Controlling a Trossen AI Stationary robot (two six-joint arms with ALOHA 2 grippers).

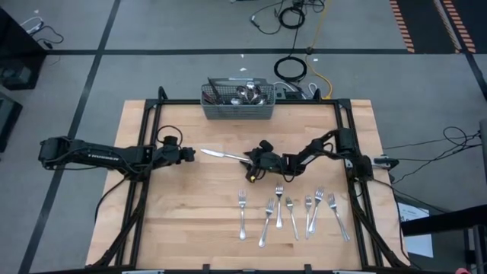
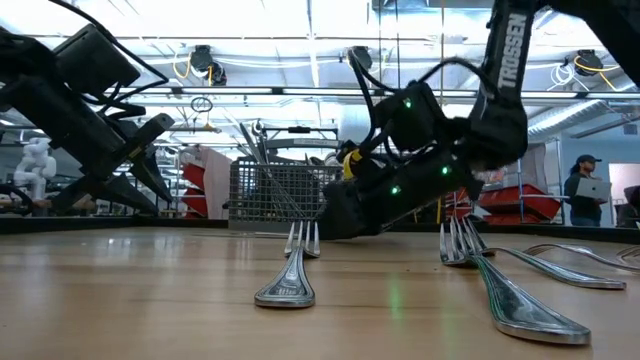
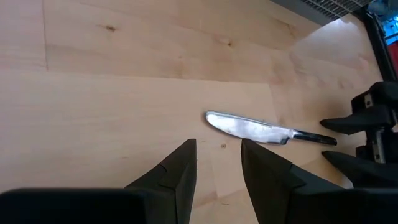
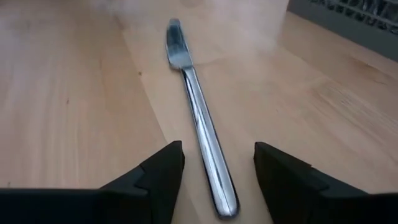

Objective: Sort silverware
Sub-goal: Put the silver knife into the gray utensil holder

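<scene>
High view: a knife [image 1: 217,154] lies flat on the wooden table [image 1: 190,221] between the left gripper [image 1: 188,154] and the right gripper [image 1: 249,158]; seven forks [image 1: 293,213] lie in a row nearer the front edge, and a wire basket [image 1: 237,101] at the far edge holds more silverware. Low view: forks in the foreground, basket behind, a workshop with a person beyond. Left wrist view: its fingers [image 3: 180,174] are parted, empty, just short of the blade. Right wrist view: its fingers [image 4: 155,174] are spread wide, straddling the handle without gripping. The grasp is not yet complete; the right gripper is closing around the knife handle.
</scene>
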